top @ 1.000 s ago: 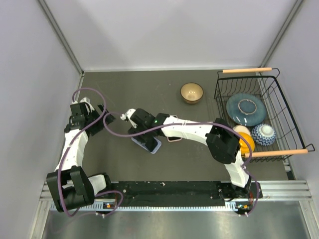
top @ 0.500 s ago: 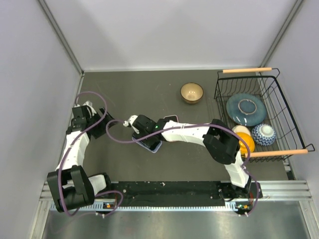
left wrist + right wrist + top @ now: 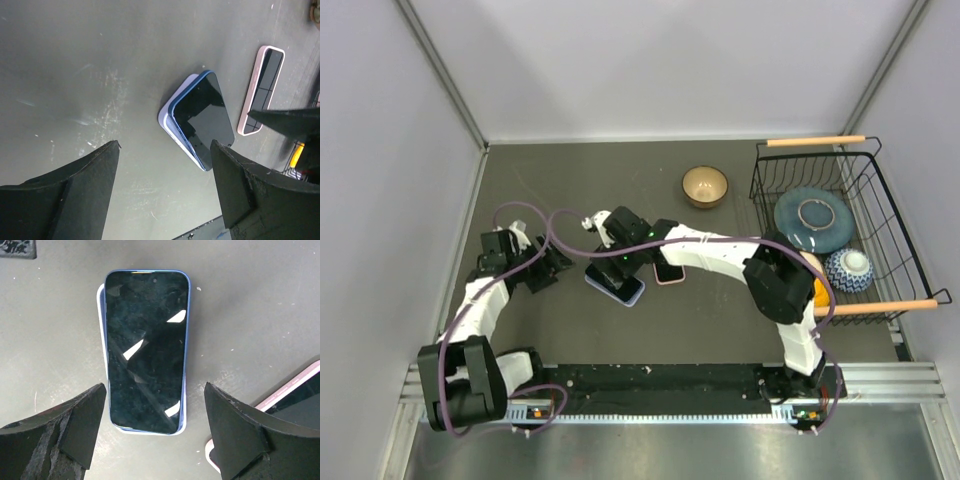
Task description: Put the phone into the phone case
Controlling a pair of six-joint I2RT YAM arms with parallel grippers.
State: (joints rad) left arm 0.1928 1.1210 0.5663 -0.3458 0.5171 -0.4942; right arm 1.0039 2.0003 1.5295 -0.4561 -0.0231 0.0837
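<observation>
A blue phone (image 3: pixel 146 347) with a dark screen lies on top of a pale lavender phone case (image 3: pixel 101 315), slightly askew, with the case's edge showing along its left and bottom sides. The pair also shows in the top view (image 3: pixel 615 285) and in the left wrist view (image 3: pixel 202 119). My right gripper (image 3: pixel 620 262) hovers over the phone, open and empty, a finger on each side of it. My left gripper (image 3: pixel 552 272) is open and empty, just left of the phone.
A second phone in a pink case (image 3: pixel 668 271) lies just right of the blue one, also in the left wrist view (image 3: pixel 261 90). A tan bowl (image 3: pixel 705 186) sits at the back. A black wire basket (image 3: pixel 880 215) with a plate and bowls stands at the right.
My right gripper has shifted slightly and opened wider, still over the blue phone. My left gripper has moved right and nearer, toward the phone.
</observation>
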